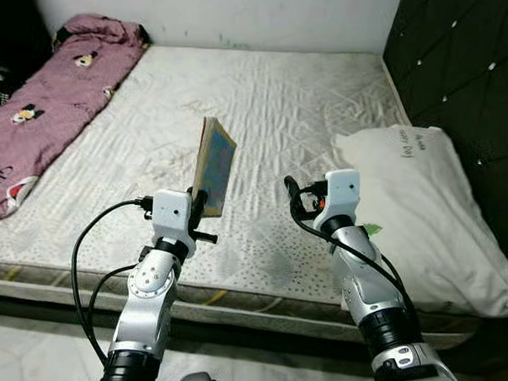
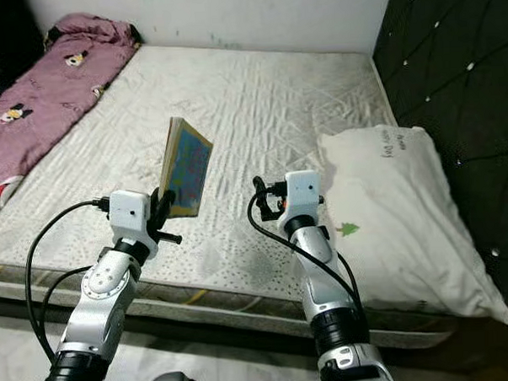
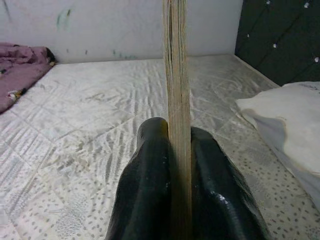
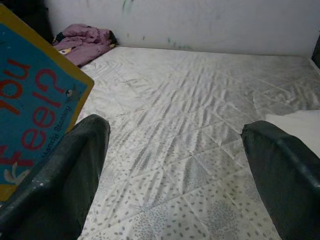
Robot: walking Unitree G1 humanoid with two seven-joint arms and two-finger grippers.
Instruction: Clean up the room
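Note:
A thin picture book (image 1: pixel 214 164) with a blue cover and yellow border stands upright above the near part of the white mattress (image 1: pixel 259 106). My left gripper (image 1: pixel 201 203) is shut on its lower edge. In the left wrist view the book's page edges (image 3: pixel 176 100) rise between the two black fingers (image 3: pixel 147 190). My right gripper (image 1: pixel 293 193) is open to the right of the book, apart from it and holding nothing. Its wrist view has the blue cover (image 4: pixel 35 110) beside one of its fingers (image 4: pixel 65 175).
A white pillow (image 1: pixel 423 200) lies at the right end of the bed against a dark tufted headboard (image 1: pixel 467 55). A purple patterned blanket (image 1: pixel 48 107) is bunched along the left side. A white wall (image 1: pixel 229 14) backs the bed.

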